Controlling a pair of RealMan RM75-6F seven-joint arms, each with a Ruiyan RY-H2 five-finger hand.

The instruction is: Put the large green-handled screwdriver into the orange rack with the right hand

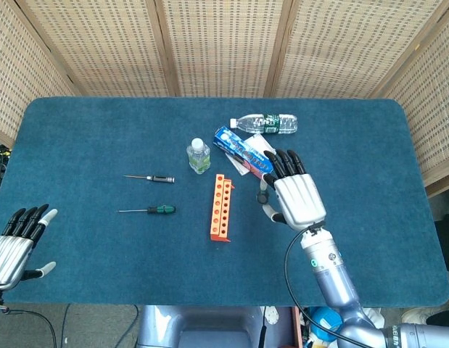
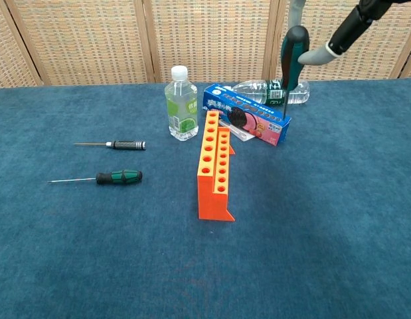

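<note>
The large green-handled screwdriver (image 2: 293,56) hangs upright with its tip down, pinched in my right hand (image 2: 344,30) at the top of the chest view. It is raised above the table, to the right of the orange rack's (image 2: 215,166) far end, in front of the blue box. In the head view my right hand (image 1: 297,197) covers most of the tool and sits just right of the orange rack (image 1: 220,208). The rack's holes hold nothing. My left hand (image 1: 17,243) rests open at the near left table edge.
A small green-handled screwdriver (image 2: 112,177) and a black-handled one (image 2: 119,144) lie left of the rack. Behind the rack stand a small bottle (image 2: 181,103), a blue box (image 2: 248,116) and a lying water bottle (image 2: 268,92). Wicker screens back the table.
</note>
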